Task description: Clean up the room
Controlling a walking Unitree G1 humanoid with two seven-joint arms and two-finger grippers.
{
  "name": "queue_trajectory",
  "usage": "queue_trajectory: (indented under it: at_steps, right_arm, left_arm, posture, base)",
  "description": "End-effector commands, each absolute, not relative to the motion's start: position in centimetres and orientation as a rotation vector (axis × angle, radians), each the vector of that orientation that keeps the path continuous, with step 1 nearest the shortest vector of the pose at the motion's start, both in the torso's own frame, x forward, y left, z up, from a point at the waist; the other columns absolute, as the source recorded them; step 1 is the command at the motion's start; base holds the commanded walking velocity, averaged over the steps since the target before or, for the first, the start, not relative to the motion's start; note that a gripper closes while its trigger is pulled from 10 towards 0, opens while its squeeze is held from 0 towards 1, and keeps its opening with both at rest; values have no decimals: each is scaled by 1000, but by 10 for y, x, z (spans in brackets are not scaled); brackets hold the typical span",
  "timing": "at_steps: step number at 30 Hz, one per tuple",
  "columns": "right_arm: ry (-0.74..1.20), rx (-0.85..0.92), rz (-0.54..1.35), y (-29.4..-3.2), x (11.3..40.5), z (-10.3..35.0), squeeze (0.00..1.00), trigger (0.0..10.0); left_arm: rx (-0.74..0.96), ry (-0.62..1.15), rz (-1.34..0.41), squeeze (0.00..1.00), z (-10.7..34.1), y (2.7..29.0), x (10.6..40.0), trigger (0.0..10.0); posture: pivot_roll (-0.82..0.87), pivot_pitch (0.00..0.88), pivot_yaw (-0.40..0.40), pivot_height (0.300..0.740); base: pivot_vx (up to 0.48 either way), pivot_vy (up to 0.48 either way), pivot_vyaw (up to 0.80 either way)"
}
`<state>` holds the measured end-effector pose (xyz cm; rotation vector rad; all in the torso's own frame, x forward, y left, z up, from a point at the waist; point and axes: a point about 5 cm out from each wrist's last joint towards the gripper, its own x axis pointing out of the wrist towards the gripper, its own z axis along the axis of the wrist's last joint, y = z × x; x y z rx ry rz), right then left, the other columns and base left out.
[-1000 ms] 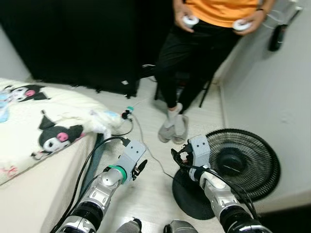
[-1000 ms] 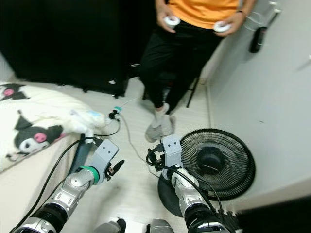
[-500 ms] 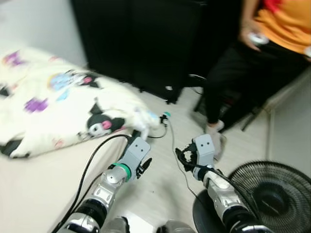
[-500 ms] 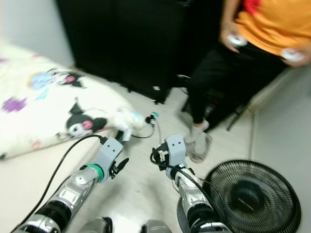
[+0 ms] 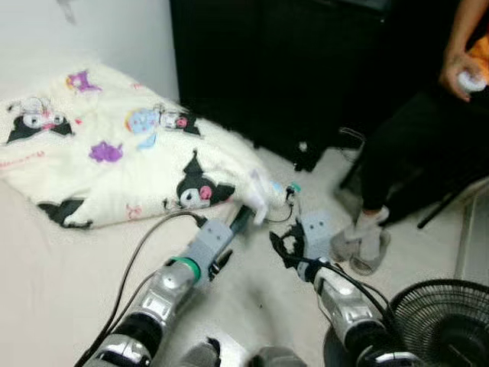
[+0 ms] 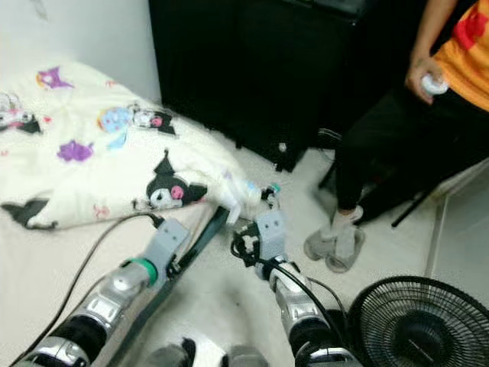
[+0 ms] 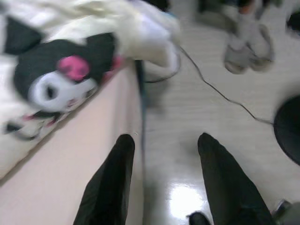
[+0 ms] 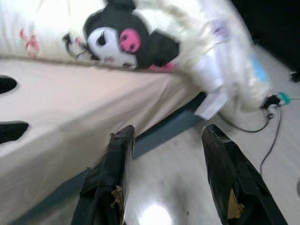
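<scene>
A cream blanket (image 5: 114,153) printed with black cartoon figures lies crumpled on the bed (image 5: 46,283), bunched toward the bed's edge nearest the floor (image 5: 267,306), with one corner drooping over that edge. A thin cable (image 7: 220,93) trails across the pale floor from a small plug (image 5: 293,188) just beside the drooping corner.

The left gripper (image 7: 164,154) is held above the bed's edge, its jaws spread apart and empty, one finger over the mattress and the other over the floor. The right gripper (image 8: 166,150) hangs over the floor just beside the bed, jaws likewise apart and holding nothing, pointing toward the blanket's cartoon face.

A black fan (image 6: 416,325) stands on the floor at the robot's right. A person (image 6: 397,130) in black trousers stands in front of a chair beyond it, socked feet (image 6: 336,241) on the floor, with a white controller (image 6: 434,82) in one hand. A black cabinet (image 5: 306,69) stands behind.
</scene>
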<state>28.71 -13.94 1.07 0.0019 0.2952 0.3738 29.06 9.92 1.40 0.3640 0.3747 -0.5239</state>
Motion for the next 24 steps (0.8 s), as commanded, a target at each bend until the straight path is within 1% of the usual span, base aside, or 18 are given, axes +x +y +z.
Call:
queue_trajectory:
  at_steps: [1, 24]
  right_arm:
    - [307, 7, 375, -139, 285, 8, 0, 10000]
    - [313, 5, 384, -138, 286, 8, 0, 10000]
  left_arm:
    - [370, 398, -532, 0, 9, 99, 286, 10000]
    - [380, 385, -530, 0, 10, 97, 289, 10000]
  posture:
    - [-58, 18, -21, 740]
    - [-61, 5, -19, 740]
  base:
    - [0, 0, 731]
    - [0, 0, 732]
